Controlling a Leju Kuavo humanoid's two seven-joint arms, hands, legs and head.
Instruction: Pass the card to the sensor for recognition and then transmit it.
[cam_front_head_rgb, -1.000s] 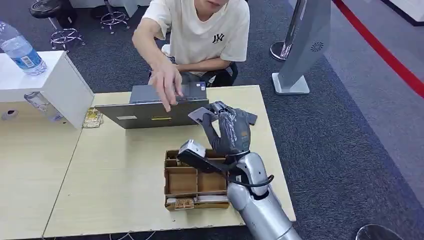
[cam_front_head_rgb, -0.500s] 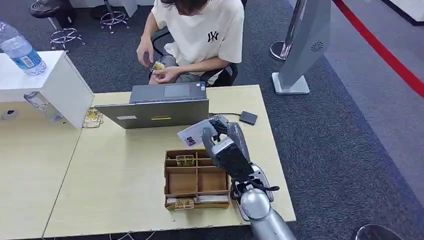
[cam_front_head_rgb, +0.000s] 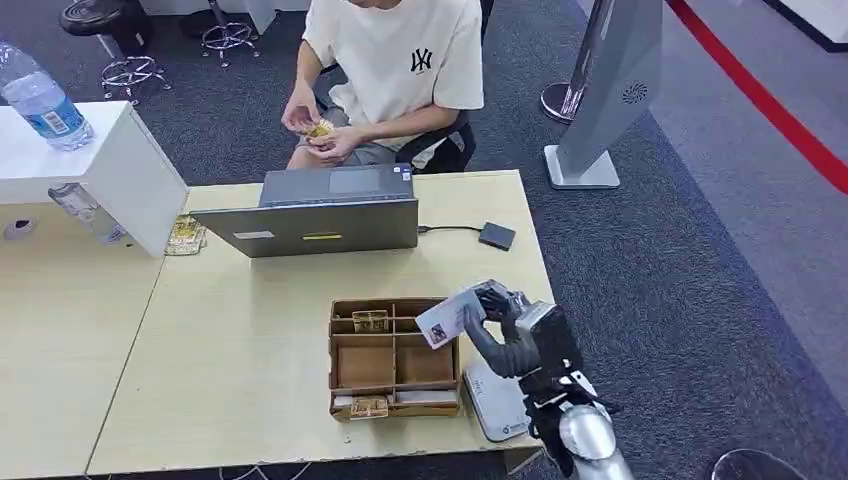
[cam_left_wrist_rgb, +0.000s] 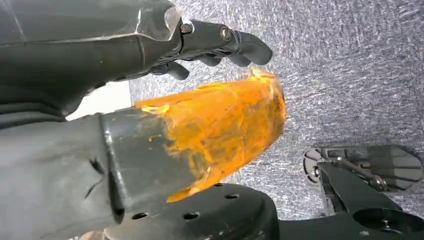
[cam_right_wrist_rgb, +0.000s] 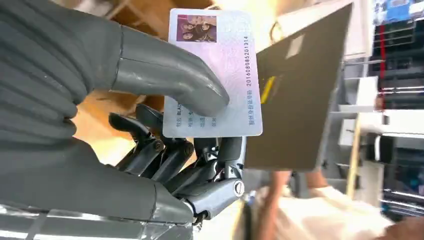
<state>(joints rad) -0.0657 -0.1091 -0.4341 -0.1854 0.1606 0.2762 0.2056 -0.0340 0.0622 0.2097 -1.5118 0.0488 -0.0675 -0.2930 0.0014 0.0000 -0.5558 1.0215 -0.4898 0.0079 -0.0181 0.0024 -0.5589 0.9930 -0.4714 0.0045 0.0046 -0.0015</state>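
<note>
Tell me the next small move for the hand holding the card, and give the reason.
Probably lower the card onto the white sensor pad at the near table edge. The right hand pinches the card above the brown tray's right side, and the pad lies just below the hand, with the card not yet touching it.

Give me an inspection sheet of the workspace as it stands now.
Surface: light wooden table.
Job's things: card pinched in the right hand, over the right edge of the brown divided tray; white flat sensor pad near the table's front edge.
Clutter: open laptop; small dark box; water bottle on the white stand.
Hands: right holds the card between thumb and fingers; left hand hangs over carpet, holding nothing.
Cables: dark cable joins laptop and box.
Surroundings: seated person handling small cards; grey carpet.
</note>
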